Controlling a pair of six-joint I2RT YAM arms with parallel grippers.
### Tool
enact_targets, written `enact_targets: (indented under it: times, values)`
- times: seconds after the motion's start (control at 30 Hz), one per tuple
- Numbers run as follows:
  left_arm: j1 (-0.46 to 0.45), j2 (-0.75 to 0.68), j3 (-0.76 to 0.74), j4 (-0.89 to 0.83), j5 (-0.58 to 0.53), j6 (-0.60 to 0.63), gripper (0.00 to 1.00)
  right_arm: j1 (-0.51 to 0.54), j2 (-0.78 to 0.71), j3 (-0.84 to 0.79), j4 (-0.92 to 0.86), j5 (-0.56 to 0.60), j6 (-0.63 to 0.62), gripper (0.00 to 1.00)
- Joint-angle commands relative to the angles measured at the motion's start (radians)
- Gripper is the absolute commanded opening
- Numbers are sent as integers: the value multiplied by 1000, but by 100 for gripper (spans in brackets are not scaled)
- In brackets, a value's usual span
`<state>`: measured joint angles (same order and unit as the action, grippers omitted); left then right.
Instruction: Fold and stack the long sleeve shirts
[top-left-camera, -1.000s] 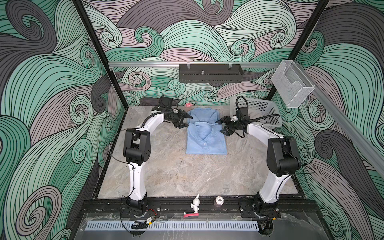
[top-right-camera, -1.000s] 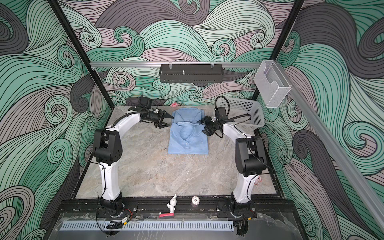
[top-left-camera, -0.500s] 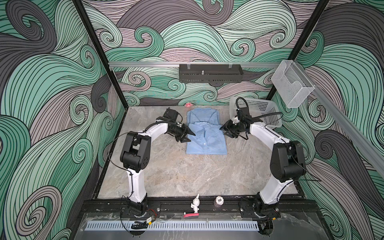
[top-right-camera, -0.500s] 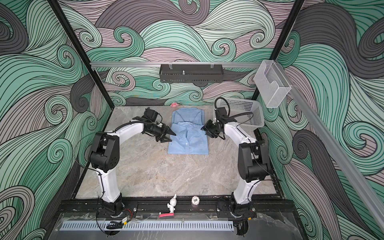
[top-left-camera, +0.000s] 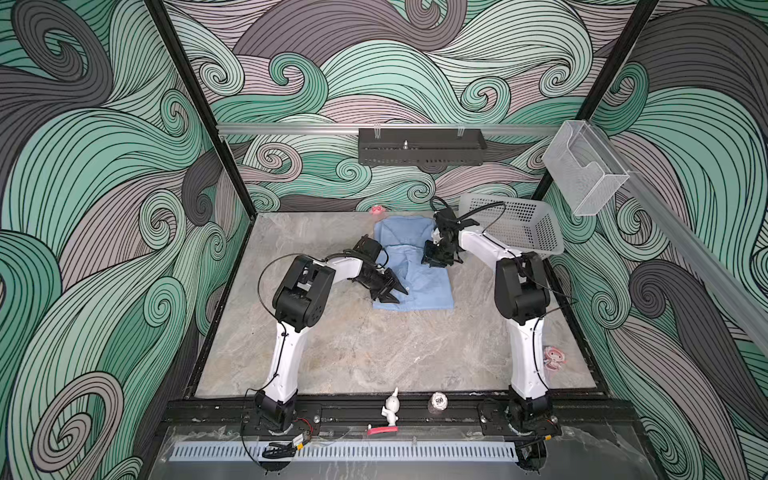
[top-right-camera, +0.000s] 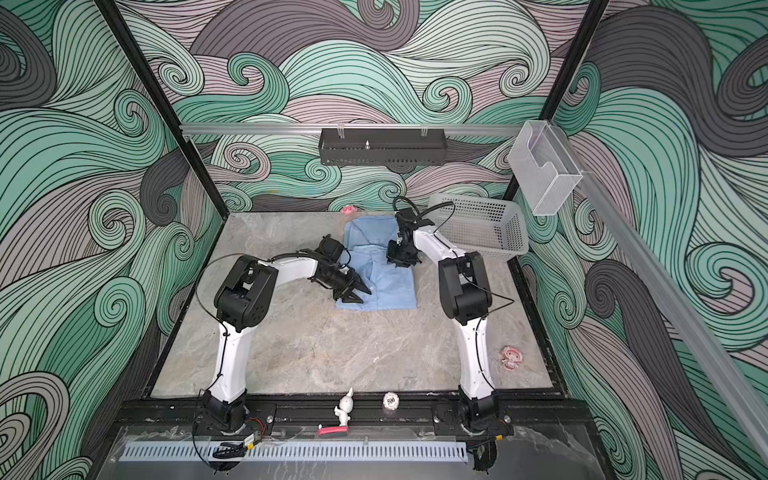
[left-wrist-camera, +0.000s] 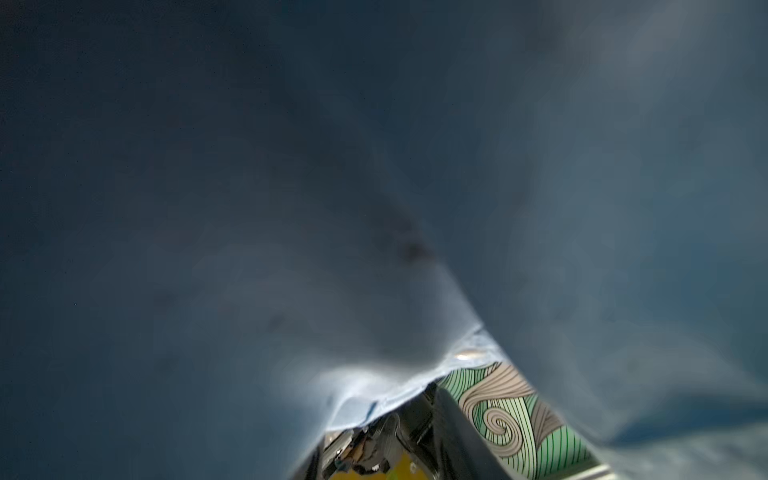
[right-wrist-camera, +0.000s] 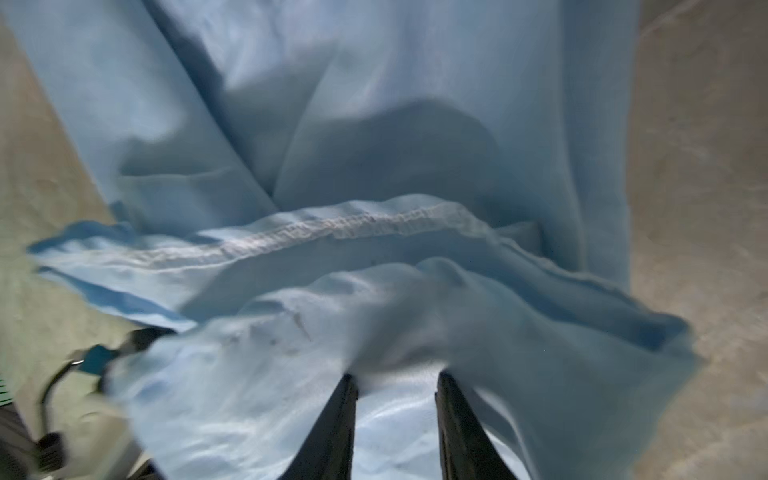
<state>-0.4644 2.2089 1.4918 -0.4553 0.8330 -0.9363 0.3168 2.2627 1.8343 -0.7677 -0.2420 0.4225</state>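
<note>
Where the shirt (top-left-camera: 428, 286) sits: flat on the table (top-left-camera: 374, 353), far middle, a light blue rough rectangle with folds across its middle; same in both top views (top-right-camera: 395, 291).
left gripper (top-left-camera: 395, 293): low over the shirt's near left part, pointing toward the near right. Touching the shirt or just above it, can't say.
left claw state: partly open. Top views show the fingers apart, and the wrist view shows part of the fingers at its bottom edge.
left wrist view: nearly all dark, blurred shirt (left-wrist-camera: 374, 166) right at the lens; a sliver of wall pattern (left-wrist-camera: 511, 407) shows past its edge.
right gripper (top-left-camera: 434, 262): at the shirt's right edge, about mid-length, pointing down into it.
right claw state: fingers (right-wrist-camera: 340, 415) stand partly apart with shirt between them and a bunched fold draped over the tips. Tips are hidden, so pinched or loose, can't tell.
right wrist view: stitched hem (right-wrist-camera: 353, 226) runs across ahead of the fingers; fabric is blurred; bare table on both sides.
basket (top-left-camera: 540, 245): white, perforated, far right corner of the table, near the shirt but apart from it; the right forearm passes in front of it.
arm bases: on the near rail (top-left-camera: 340, 409), left arm at left, right arm at right, elbows bent.
other: small pink item (top-left-camera: 377, 209) at the table's far edge just beyond the shirt; white figurine (top-left-camera: 390, 409) and round token (top-left-camera: 438, 401) on the rail; pink sticker (top-left-camera: 555, 359) on the table beside the right arm.
</note>
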Motion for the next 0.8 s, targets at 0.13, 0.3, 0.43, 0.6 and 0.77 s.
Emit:
enact_targets:
  times: [0.13,0.3,0.43,0.6,0.77]
  values:
    - [74,-3,-32,-202,-83,172,49,67,-11,-134,-77,55,-26,35]
    - [131,-98,-69,-322,-153,285,51,148,-129,-382,45,25,69,36]
    - [157,-227,-122,-365,-213,345,52,240,-233,-514,135,-20,157,37]
    - [161,-472,-207,-374,-341,411,54,290,-416,-557,164,42,188,46]
    - [106,-731,-391,-211,-490,421,55,272,-581,-532,154,255,45,53]
